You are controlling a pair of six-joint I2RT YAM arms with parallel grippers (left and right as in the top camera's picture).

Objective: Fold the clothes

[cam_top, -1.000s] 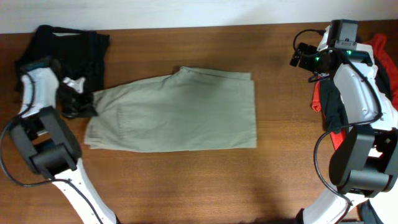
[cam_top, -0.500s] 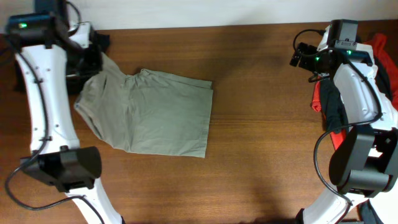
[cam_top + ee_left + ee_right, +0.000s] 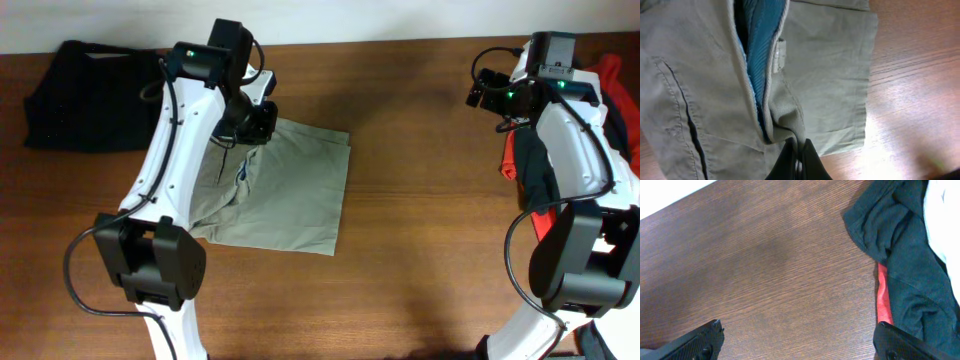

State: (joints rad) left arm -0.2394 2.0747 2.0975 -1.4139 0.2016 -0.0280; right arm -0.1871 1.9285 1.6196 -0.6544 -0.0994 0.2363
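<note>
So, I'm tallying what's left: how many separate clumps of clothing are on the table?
3: a black garment far left, khaki trousers pinched by the left gripper, and a red-black heap at the right edge; more may hide there.

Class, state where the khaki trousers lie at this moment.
In the overhead view, the khaki trousers lie left of the table's centre, a fold pinched in the left gripper, with the black garment beyond them at the far-left corner.

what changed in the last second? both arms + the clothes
The left gripper, shut on the khaki trousers, swung their left end up toward the table's far edge, then rightward over the garment. The trousers now lie folded shorter, their right edge further left. The right gripper stayed open and parked; the black garment did not move.
</note>
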